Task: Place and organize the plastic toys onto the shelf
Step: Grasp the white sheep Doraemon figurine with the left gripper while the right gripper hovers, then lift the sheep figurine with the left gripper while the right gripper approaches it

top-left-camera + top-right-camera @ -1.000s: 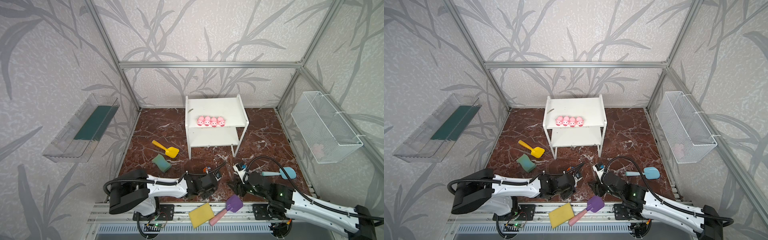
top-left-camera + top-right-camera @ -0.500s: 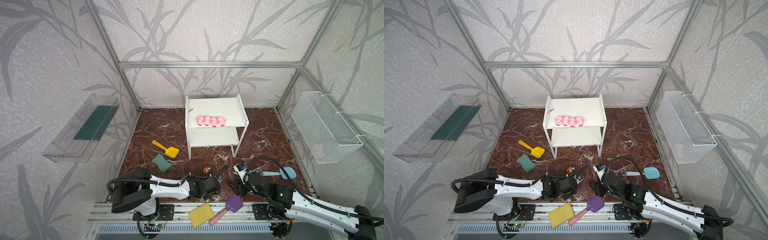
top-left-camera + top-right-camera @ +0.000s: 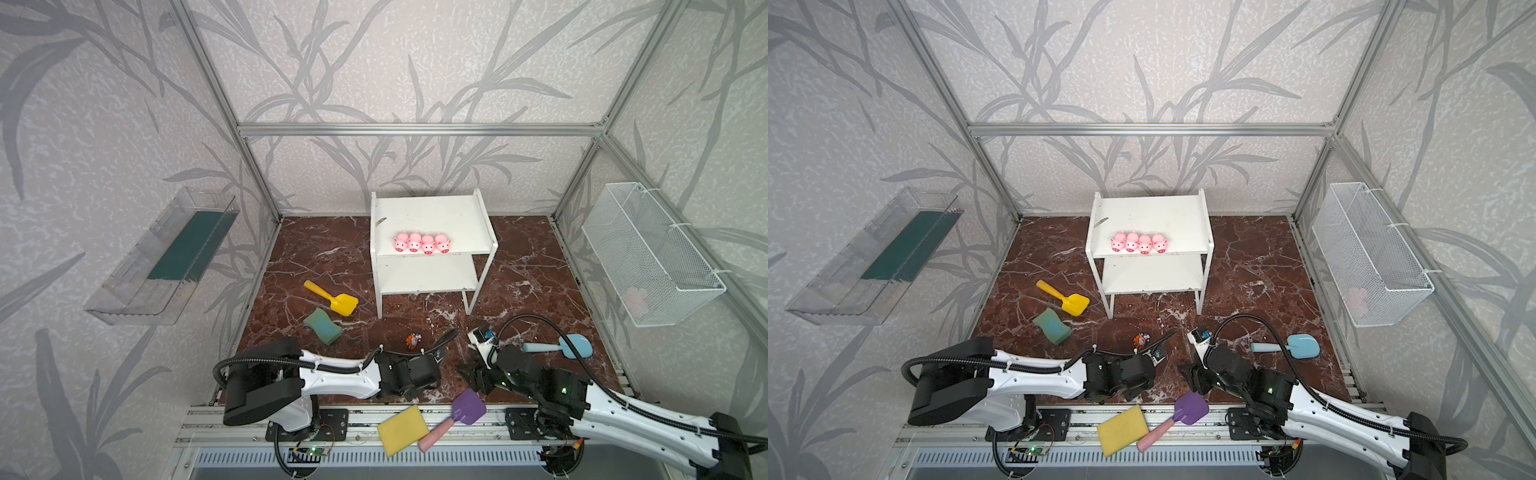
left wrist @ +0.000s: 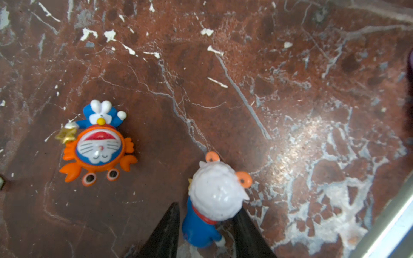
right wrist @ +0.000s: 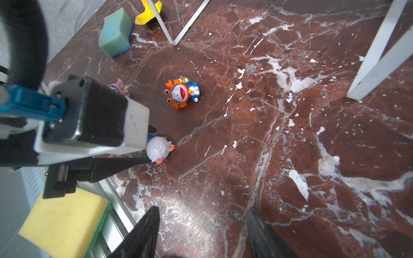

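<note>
I'm straddling the white figurine [image 4: 218, 192], well in front of the shelf [image 3: 432, 216], with my left gripper [image 4: 207, 208]; clamped or not, I cannot tell. My right gripper [image 5: 203, 208] is hanging apart, empty.

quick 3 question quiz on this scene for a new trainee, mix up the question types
1. True or false: the pink pigs stand on the lower board of the shelf.
2. Which toy is between the fingers of the left tool? A) a pink pig B) the white-headed blue figurine C) a toy car
3. Fill in: the right tool holds ____.
Key: 1 false, they stand on the top board; 2 B; 3 nothing, its jaws stand open.
</note>
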Robot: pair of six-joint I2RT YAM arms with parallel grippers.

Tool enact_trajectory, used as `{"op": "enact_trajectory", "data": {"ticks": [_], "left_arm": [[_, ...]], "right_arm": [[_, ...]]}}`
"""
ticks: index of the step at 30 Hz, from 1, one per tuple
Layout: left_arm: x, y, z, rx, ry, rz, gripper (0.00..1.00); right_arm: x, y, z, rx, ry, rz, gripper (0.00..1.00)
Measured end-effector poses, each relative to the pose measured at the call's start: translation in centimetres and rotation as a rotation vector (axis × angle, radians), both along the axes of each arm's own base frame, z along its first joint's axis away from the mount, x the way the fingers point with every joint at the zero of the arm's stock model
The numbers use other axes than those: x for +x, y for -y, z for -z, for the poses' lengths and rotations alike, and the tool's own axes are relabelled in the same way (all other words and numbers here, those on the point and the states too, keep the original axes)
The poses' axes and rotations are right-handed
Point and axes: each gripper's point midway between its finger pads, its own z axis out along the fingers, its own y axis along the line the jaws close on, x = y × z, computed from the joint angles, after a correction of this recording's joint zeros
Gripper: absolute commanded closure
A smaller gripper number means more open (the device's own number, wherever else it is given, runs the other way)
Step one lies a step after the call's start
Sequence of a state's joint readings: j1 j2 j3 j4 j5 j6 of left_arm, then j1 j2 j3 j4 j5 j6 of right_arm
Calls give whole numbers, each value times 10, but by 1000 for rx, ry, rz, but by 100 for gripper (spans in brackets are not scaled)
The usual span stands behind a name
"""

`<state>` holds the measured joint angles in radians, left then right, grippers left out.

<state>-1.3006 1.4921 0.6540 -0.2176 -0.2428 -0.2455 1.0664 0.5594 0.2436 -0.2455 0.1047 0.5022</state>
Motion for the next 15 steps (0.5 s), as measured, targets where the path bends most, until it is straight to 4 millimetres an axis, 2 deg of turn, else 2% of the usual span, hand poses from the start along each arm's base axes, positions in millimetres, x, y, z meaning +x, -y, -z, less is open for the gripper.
{"op": "enact_trajectory", "data": {"ticks": [7,15], "left_arm": [[-5,0,1,-5,-25,12,74],[-15,-2,-1,-25,-66,42,76]], "right_arm": [[-1,-1,-1,7,-1,-9,37],[-7,-3,-1,29,-6,-41,37]]}}
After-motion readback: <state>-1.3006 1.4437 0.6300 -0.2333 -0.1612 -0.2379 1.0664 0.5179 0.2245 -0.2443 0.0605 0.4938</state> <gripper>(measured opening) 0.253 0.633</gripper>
